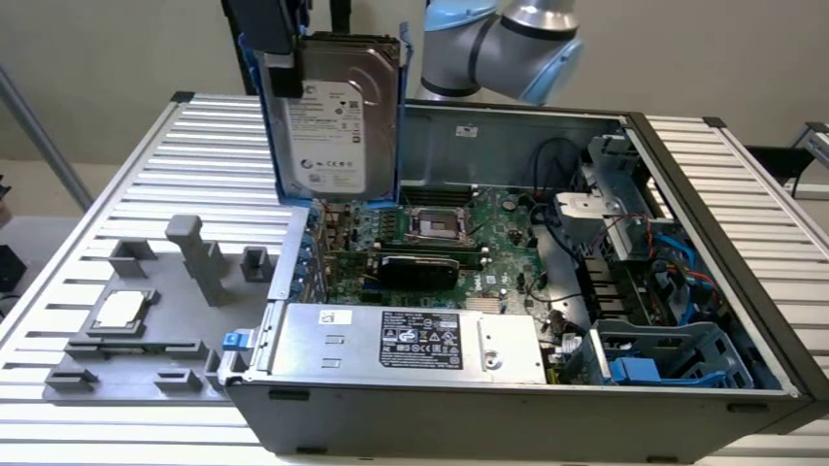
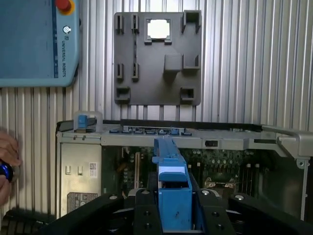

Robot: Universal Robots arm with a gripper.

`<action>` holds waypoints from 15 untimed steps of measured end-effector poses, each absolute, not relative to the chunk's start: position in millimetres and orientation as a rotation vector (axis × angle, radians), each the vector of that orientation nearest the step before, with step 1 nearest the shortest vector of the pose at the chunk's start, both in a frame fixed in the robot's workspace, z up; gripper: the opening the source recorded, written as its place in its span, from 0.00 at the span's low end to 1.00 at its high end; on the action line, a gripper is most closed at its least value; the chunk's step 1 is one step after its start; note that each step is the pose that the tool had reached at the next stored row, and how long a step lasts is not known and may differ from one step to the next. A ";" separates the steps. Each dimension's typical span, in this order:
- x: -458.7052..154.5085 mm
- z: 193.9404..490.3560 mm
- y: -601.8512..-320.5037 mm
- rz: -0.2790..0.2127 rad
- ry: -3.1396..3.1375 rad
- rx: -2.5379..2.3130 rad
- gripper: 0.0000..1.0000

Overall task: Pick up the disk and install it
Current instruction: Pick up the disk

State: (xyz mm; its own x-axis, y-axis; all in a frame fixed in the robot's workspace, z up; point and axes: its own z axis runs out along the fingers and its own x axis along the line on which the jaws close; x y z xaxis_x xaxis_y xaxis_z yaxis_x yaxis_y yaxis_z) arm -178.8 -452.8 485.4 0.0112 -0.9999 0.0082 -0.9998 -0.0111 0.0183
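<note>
Above the open computer case (image 1: pixel 518 417), over its wall on the exterior view's left, the disk (image 1: pixel 334 116) hangs upright in its blue carrier, with the end effector (image 1: pixel 291 39) clamped on the carrier's top end. It looks rigid, fairly heavy and sensitive to knocks, so I judge the plastic frame the right place to hold, not the labelled face. Behind the case the arm (image 1: pixel 518 39) bends over, wrist pointing straight down.

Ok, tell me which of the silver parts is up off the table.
The disk in its blue carrier: the gripper holds it upright above the case. The small chip lies on the grey fixture; the silver box sits inside the case.
</note>
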 end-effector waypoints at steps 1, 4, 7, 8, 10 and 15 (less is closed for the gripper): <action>-174.3 485.4 -454.0 -0.011 -2.196 2.221 0.33; -160.6 485.4 -457.5 -0.013 -2.197 2.221 0.33; -147.0 485.4 -461.0 -0.014 -2.197 2.222 0.33; -142.4 485.4 -462.2 -0.014 -2.197 2.222 0.33; -133.5 485.4 -464.4 -0.015 -2.198 2.222 0.33; -110.7 485.4 -469.9 -0.017 -2.199 2.223 0.33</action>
